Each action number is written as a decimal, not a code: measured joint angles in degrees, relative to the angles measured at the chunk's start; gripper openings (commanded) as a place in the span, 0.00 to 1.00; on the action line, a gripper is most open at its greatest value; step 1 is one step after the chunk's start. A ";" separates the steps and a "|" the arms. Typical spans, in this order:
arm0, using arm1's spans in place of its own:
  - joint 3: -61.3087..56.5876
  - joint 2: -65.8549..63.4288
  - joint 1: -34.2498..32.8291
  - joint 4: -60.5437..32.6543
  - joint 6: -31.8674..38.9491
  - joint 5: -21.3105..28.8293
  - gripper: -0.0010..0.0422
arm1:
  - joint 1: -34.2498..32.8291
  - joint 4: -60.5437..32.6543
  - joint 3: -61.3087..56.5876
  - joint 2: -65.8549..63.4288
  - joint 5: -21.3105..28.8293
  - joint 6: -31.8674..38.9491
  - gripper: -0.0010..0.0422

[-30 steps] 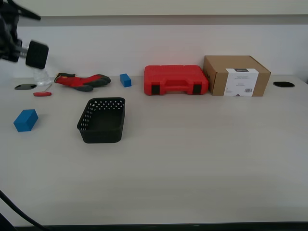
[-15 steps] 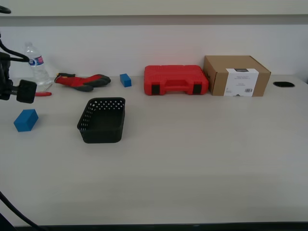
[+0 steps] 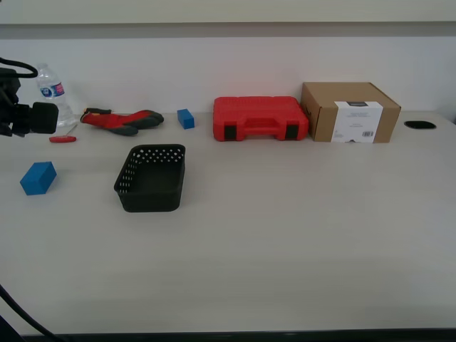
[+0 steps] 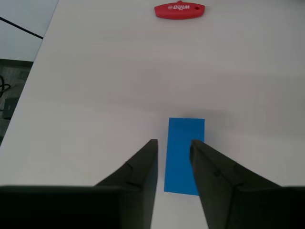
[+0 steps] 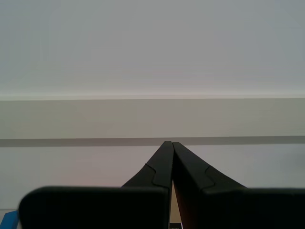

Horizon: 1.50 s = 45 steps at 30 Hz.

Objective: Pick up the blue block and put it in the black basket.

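Note:
The blue block [image 3: 38, 178] lies on the table at the exterior view's left, apart from the black basket [image 3: 151, 178], which stands empty to the exterior view's right of it. My first arm [image 3: 28, 118] hangs above the table at that left edge. In the first wrist view my first gripper [image 4: 172, 143] is open, its fingers narrowly apart above the blue block [image 4: 185, 152], which shows between them on the table. My second gripper [image 5: 171, 143] is shut on nothing and faces a bare wall; it does not show in the exterior view.
A small blue cube [image 3: 186, 118], a red case [image 3: 260, 118] and a cardboard box [image 3: 349, 112] line the back. A water bottle [image 3: 51, 96], red-black gloves [image 3: 121, 120] and a red-handled tool [image 3: 63, 139] lie at the back of the exterior view's left. The tool [image 4: 179, 9] lies beyond the block.
My first arm has shifted toward the exterior view's left edge, uncovering the water bottle it hid a second ago. The block and basket have stayed put.

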 measured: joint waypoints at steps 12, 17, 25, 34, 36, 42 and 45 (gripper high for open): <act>0.00 0.00 0.00 -0.04 0.00 0.00 0.02 | -0.07 -14.27 15.41 19.08 -2.36 -5.33 0.84; 0.00 0.00 0.02 -0.13 0.00 0.00 0.02 | -0.33 -18.88 23.26 26.29 -0.24 -5.01 0.36; 0.00 -0.02 0.04 -0.26 0.00 0.00 0.02 | -0.37 -24.65 24.76 22.80 1.25 -1.18 0.02; 0.00 -0.02 0.00 -1.07 0.00 0.00 0.02 | -0.63 -30.71 22.82 5.55 11.52 -3.67 0.03; 0.00 -0.02 -0.04 -1.27 0.00 0.00 0.02 | -0.83 -34.86 23.04 3.63 17.07 -4.61 0.06; 0.00 -0.02 0.00 -1.29 0.00 0.00 0.02 | -5.09 -44.98 20.76 2.27 19.04 -3.39 0.34; 0.00 -0.02 0.02 -1.31 0.00 0.00 0.02 | -8.41 -42.60 17.18 2.21 18.49 -3.37 0.58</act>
